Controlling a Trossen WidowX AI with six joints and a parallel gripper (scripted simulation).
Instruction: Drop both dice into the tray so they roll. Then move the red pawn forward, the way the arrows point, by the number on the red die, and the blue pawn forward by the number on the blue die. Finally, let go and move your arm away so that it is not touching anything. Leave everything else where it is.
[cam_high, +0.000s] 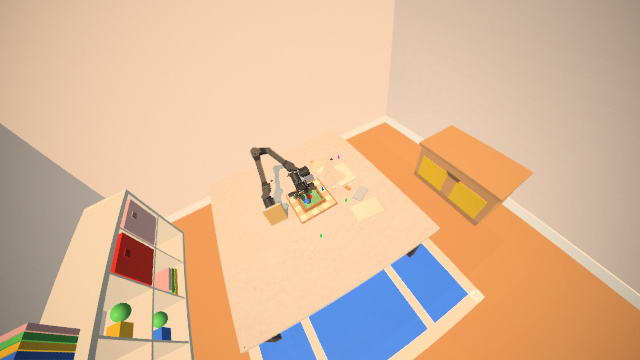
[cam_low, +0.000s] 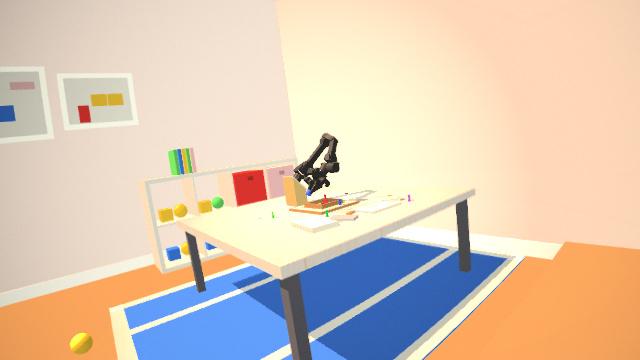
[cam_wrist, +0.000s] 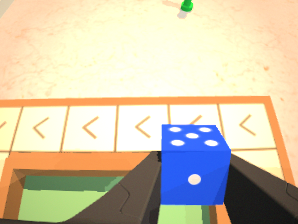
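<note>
Right now, the glossy blue cube-shaped die with white pips (cam_high: 306, 201) (cam_low: 308, 192) (cam_wrist: 194, 165) is clamped in the black two-fingered pincer (cam_high: 307, 198) (cam_low: 310, 190) (cam_wrist: 189, 160), raised in the air by the square tray with an orange-brown wooden rim and green floor (cam_high: 311, 198) (cam_low: 316, 204) (cam_wrist: 75, 161). Five pips show on its upper face and one on the face towards the wrist camera; neither counts until it has been rolled.

In the wrist view the die overlaps the far rim and the squares beyond, so its landing spot is hard to judge. Let go while the pincer leans like this, it could clip the rim and bounce onto the cream square-tiled board with arrows (cam_high: 303, 218) (cam_low: 298, 210) (cam_wrist: 42, 127). A drop from too high could bounce it out too; one from too low might leave it sitting flat without a roll. Something red shows at the tray from above, probably the red die (cam_high: 309, 196); a hit from the blue one could turn it and muddle that number.

Further out, the small blue pawn (cam_high: 322, 189) (cam_low: 340, 202) stands close to the tray, where a low sweep of the arm could topple it. The green pawn past the board (cam_high: 321, 235) (cam_low: 273, 215) (cam_wrist: 187, 6) stands on the pale worktop (cam_high: 280, 280) (cam_low: 240, 240) (cam_wrist: 100, 50), exposed to a stray bounce.
</note>
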